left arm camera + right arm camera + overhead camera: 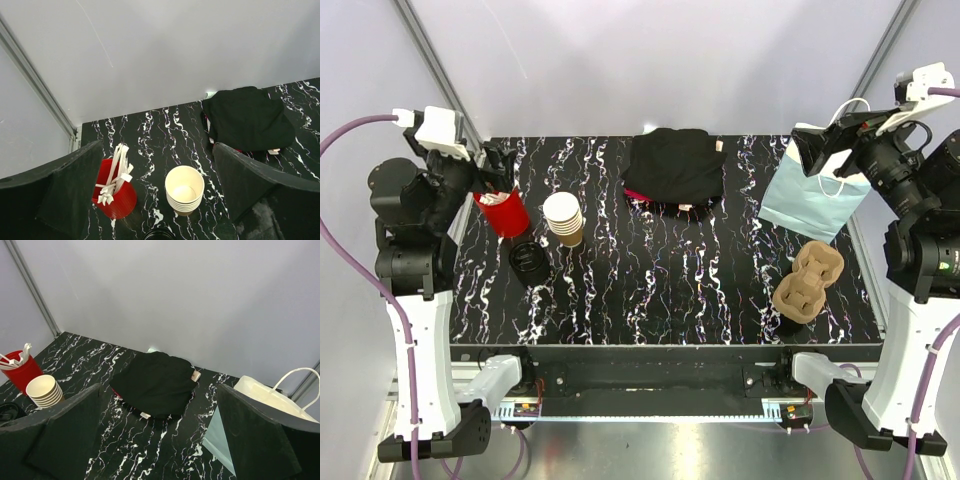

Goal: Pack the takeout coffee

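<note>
L fingers are spread wide, nothing btw them. L gripper hangs over the far-left corner, above the red cup. R fingers are likewise wide apart and empty. R gripper hangs high at far right, just over the bag.

Coffee: no lidded cup shows as one piece in any view. The closest bits sit on the left: the cup stack and, just near of it, black lids. Can't tell if a cup hides under those.

Handling, my guess: a paper cup is light and thin-walled, so it dents if squeezed hard. If filled, it's top-heavy and spills when tipped. The lid is slick plastic and may pop off, so don't lift by it. Best hold is prob. across the wall, mid-height or a bit under the rim, kept upright.

Containers:
- Red cup holds white straws, leaning.
- Stack's top cup is empty, cream inside.
- Bag is pale blue w/ a white handle and stands open at far right. What shows of its inside looks bare; the bottom is hidden.
- Carrier is brown pulp, near right, wells empty.
- Black bundle lies far middle; no opening shows on it.
</note>
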Tool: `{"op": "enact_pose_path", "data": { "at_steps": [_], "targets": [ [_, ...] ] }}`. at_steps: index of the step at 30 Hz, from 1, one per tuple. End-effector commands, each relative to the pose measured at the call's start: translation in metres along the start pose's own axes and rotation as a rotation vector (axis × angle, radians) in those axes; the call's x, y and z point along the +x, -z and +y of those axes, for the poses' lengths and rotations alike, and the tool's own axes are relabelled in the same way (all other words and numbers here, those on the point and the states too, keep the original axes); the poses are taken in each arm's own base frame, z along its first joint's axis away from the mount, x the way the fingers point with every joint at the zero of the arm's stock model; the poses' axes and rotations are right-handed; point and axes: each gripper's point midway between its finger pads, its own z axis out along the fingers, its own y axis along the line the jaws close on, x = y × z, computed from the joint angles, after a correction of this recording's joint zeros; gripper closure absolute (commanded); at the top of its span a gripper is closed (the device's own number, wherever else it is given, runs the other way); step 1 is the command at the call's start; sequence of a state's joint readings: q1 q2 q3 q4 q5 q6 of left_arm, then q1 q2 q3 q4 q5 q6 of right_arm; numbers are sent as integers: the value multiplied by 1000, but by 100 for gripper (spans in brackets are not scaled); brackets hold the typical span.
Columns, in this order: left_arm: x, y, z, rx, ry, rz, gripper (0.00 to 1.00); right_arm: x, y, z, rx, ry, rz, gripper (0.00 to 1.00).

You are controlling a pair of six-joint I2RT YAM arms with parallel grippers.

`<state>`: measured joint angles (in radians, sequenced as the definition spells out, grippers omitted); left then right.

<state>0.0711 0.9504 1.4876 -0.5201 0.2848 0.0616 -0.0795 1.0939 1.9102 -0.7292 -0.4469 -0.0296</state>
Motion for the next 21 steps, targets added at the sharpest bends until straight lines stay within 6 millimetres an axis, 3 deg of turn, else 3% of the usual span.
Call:
{"op": "enact_pose_path", "data": {
  "at_steps": [1, 7, 15, 21],
  "targets": [
    [-8, 1, -7, 45, -36, -50, 1, -3, -9, -11, 32, 21, -26, 0],
    [23, -5, -11, 84, -81, 6, 1, 23, -28, -50, 194, 7, 17, 0],
    [94, -20, -23, 175, -57, 129, 1, 91, -60, -111, 395, 37, 198, 3],
    [130, -26, -23, 188, -67, 193, 1, 132, -71, -139, 489, 65, 306, 17]
  ]
}}
